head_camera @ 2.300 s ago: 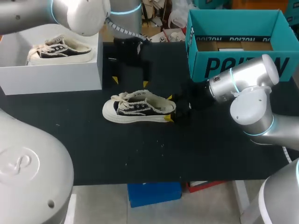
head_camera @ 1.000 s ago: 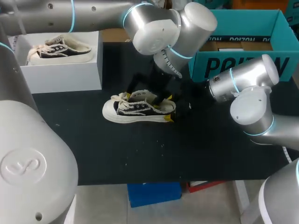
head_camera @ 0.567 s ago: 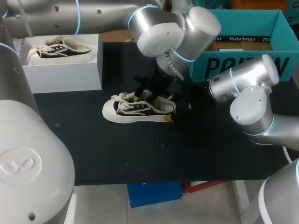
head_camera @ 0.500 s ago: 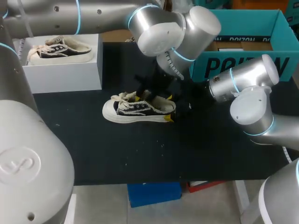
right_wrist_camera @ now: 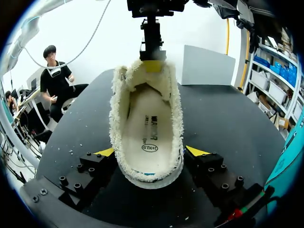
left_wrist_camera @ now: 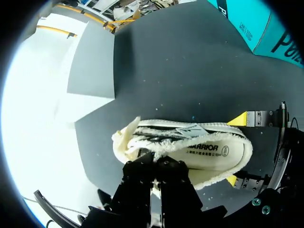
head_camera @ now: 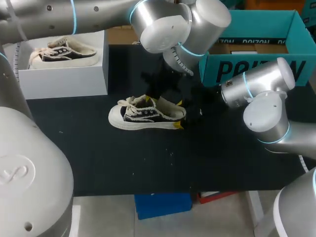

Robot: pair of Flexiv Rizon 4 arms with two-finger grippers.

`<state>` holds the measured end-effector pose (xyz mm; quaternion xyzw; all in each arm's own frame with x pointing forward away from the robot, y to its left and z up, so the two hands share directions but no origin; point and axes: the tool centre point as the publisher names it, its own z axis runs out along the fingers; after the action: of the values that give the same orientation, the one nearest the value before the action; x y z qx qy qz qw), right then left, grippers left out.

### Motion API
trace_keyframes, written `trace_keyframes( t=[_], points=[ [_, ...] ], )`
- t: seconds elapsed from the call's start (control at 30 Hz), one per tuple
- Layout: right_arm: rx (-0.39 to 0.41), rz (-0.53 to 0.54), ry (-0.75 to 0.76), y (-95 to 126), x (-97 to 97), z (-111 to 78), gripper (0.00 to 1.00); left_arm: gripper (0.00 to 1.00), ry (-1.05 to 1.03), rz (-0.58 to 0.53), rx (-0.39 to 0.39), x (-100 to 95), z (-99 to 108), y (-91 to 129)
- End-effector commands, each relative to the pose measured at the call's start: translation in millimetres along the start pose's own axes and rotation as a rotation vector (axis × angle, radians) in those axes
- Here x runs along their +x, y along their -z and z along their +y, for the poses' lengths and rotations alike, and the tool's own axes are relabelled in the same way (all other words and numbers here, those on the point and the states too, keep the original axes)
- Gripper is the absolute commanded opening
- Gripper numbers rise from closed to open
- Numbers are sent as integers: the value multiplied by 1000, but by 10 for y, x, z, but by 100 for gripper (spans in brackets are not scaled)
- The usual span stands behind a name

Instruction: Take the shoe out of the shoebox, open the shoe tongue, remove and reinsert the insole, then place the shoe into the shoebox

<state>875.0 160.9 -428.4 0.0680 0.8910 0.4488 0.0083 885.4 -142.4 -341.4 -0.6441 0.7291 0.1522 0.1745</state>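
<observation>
On the black table point(head_camera: 148, 163), the right fingers point(right_wrist_camera: 105, 152) gripped the shoe point(head_camera: 145, 114) by its heel; the left fingers point(left_wrist_camera: 140, 175) were closed on its tongue point(right_wrist_camera: 151, 78).

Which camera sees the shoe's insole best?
The right wrist view: it looks straight into the shoe, showing the insole. The left wrist view shows most of it. The head view shows the shoe's side and only a little of its inside.

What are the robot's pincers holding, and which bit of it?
Both hold the shoe. The left pincer pinches its tongue; the right pincer clamps the heel from both sides.
</observation>
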Motion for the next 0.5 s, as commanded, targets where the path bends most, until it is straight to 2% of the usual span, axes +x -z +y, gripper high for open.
trace_keyframes(
  t=[0.03, 0.3, 0.5],
  points=[
    [3, -1, -1, -9, 2, 9, 0, 0, 25, 42, 34, -170, 49, 60],
    [3, -1, -1, -9, 2, 9, 0, 0, 101, 89, 97, -387, 66, 133],
    [3, -1, -1, -9, 2, 9, 0, 0, 121, 100, 115, -456, 84, 127]
  ],
)
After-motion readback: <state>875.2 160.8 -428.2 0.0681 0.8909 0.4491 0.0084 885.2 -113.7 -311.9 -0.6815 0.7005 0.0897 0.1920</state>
